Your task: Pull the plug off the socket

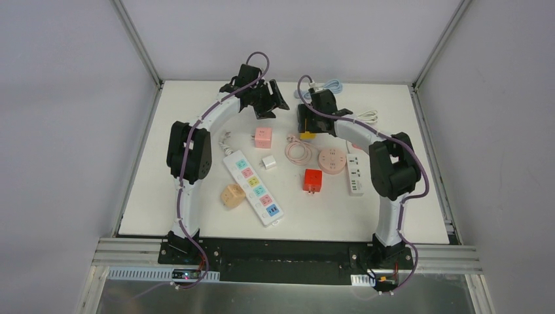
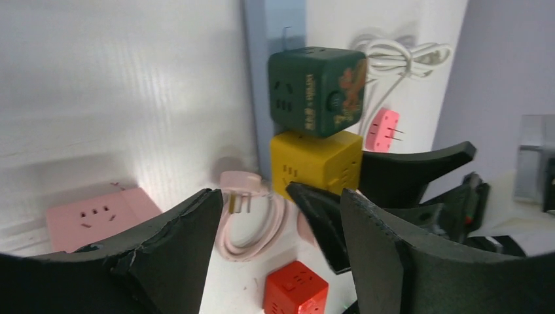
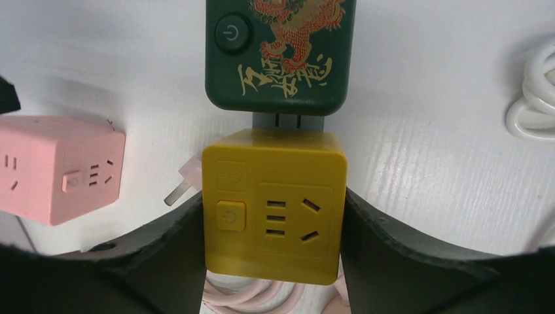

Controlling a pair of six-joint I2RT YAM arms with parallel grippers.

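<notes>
My right gripper (image 3: 273,226) clamps the yellow cube (image 3: 275,190), the green cube (image 3: 280,52) plugged in beside it, while my left gripper (image 2: 280,199) gapes wide.

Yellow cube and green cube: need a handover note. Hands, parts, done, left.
Right hand: shut on the yellow cube, one finger on each side.
Left hand: open, holding nothing, facing the green cube but not on it.
Green cube is plugged into the blue-grey power strip, next to the yellow cube; the strip's slots show in a small gap between them.
Done: yellow cube held.
Left: probably the left hand grips the green cube and pulls it free.
</notes>
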